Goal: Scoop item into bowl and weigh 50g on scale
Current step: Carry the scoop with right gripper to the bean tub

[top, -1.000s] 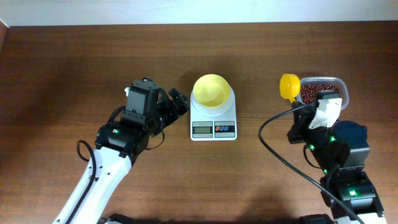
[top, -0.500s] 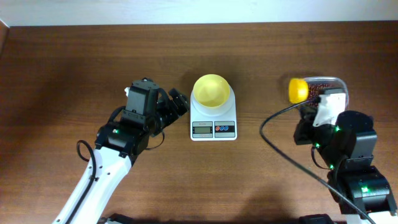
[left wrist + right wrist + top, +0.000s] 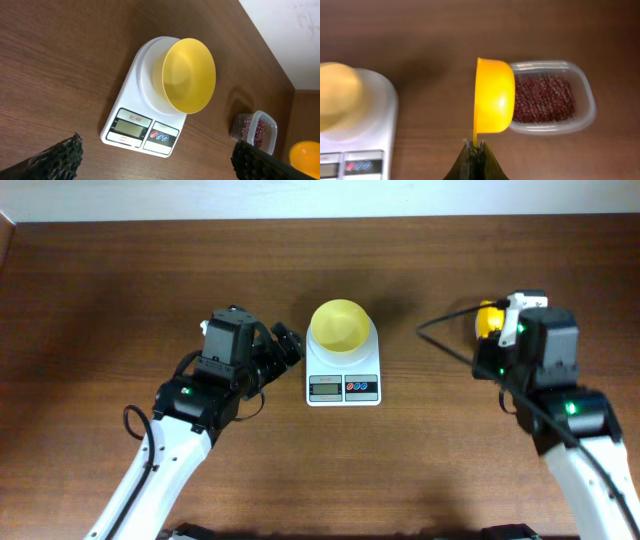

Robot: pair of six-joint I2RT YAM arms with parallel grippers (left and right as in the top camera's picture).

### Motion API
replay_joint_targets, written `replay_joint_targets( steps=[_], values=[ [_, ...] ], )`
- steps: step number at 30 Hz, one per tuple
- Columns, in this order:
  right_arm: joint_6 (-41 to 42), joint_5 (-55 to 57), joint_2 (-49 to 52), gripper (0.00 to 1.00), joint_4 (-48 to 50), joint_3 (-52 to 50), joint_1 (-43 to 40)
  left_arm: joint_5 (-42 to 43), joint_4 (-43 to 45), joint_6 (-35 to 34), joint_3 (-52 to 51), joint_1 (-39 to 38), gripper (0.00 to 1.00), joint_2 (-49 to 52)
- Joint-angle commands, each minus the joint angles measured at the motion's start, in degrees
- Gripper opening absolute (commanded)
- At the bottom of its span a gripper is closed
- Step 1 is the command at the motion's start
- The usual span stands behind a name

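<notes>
right end effector (image 3: 476,150) shifted forward, scoop (image 3: 494,97) over container (image 3: 582,90) edge, scale (image 3: 377,132) apart

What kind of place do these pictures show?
Probably a robot test bench, not a home kitchen: left arm and right arm at a plain wooden table, with a scale, bowl, scoop and container of beans.

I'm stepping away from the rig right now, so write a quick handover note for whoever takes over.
The left fingers are open and empty, beside the scale.
The right fingers are shut on the handle of the scoop, which is tipped on its side at the edge of the container; its inside is hidden.
The beans sit in that container.
The bowl is on the scale, empty.
Done: bowl placed, scoop picked up.
Left: scoop beans into the bowl until the scale reads 50g.
</notes>
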Motion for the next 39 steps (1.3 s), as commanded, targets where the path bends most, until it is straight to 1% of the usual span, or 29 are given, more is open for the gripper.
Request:
replay_joint_targets(
  steps=[1, 4, 9, 12, 13, 14, 15, 16, 17, 19, 20, 21, 23, 25, 27, 28, 29, 32, 34, 36, 39],
  values=[
    [2.9, 5.4, 4.1, 0.04, -2.5, 5.8, -0.2, -0.8, -0.1, 0.9, 0.6, 0.3, 0.99, -0.6],
    [2.9, 8.2, 5.6, 0.04, -3.3, 7.0, -0.7, -0.8, -0.1, 0.9, 0.6, 0.3, 0.99, -0.6],
    [2.9, 9.6, 5.6, 0.04, -4.5, 7.0, -6.1, -0.8, -0.1, 0.9, 0.6, 0.3, 0.99, -0.6],
    [2.4, 7.9, 5.5, 0.04, -5.9, 7.0, -7.3, -0.8, -0.1, 0.9, 0.6, 0.3, 0.99, -0.6],
    [0.9, 5.9, 5.5, 0.04, -6.5, 7.0, -7.3, -0.8, -0.1, 0.9, 0.6, 0.3, 0.99, -0.6],
    [0.3, 4.1, 5.5, 0.04, -6.6, 7.0, -7.3, -0.8, -0.1, 0.9, 0.6, 0.3, 0.98, -0.6],
    [0.3, 2.6, 5.5, 0.04, -6.6, 7.1, -7.3, -0.7, -0.1, 0.9, 0.6, 0.3, 0.86, -0.6],
    [0.3, 1.9, 5.4, 0.04, -6.6, 7.1, -7.3, -0.3, -0.1, 0.9, 0.6, 0.2, 0.71, -0.6],
    [0.3, 1.9, 5.4, 0.04, -6.7, 7.1, -7.3, -0.4, 0.0, 0.9, 0.6, 0.2, 0.42, -0.6],
    [0.3, 1.9, 5.2, 0.04, -6.7, 7.1, -7.3, -0.4, 0.1, 0.9, 0.6, -0.3, 0.05, -0.6],
    [0.3, 1.9, 5.2, 0.04, -6.8, 7.1, -7.3, -0.6, 0.1, 0.9, 0.6, -1.1, 0.00, -0.5],
    [0.3, 1.9, 5.2, 0.04, -6.8, 7.1, -7.3, -1.5, 0.1, 1.1, 0.6, -2.3, 0.00, -0.5],
    [0.5, 1.9, 5.2, 0.04, -6.7, 7.1, -7.3, -4.9, 0.9, 5.7, 0.6, -5.9, 0.00, -0.5],
    [0.5, 1.9, 5.2, 0.04, -6.7, 7.1, -7.3, -7.8, 2.9, 14.1, 0.6, -10.1, 0.00, -0.4],
    [0.6, 1.9, 5.2, 0.04, -6.7, 7.1, -7.3, -9.0, 5.2, 20.8, 0.6, -13.4, 0.00, 0.7],
    [1.0, 1.9, 5.2, 0.04, -6.7, 7.1, -7.3, -9.0, 7.3, 26.7, 0.6, -16.2, 0.00, 2.7],
    [1.0, 1.9, 5.2, 0.04, -6.7, 7.1, -7.3, -9.0, 8.0, 29.9, 0.6, -17.7, 0.00, 4.7],
    [1.0, 1.9, 5.2, 0.04, -6.7, 7.1, -7.3, -8.9, 8.7, 33.7, 0.6, -19.2, 0.00, 9.1],
    [1.0, 1.9, 5.2, 0.04, -6.7, 7.1, -7.3, -8.9, 10.1, 34.0, 0.6, -19.7, 0.00, 13.1],
    [2.8, 1.8, 5.2, 0.04, -6.8, 7.1, -7.3, -8.9, 11.7, 36.9, 0.6, -19.7, 0.00, 16.3],
    [3.0, -0.6, 5.2, 0.04, -7.2, 7.1, -7.3, -8.7, 13.0, 40.5, 0.6, -19.7, 0.00, 18.8]
  ],
)
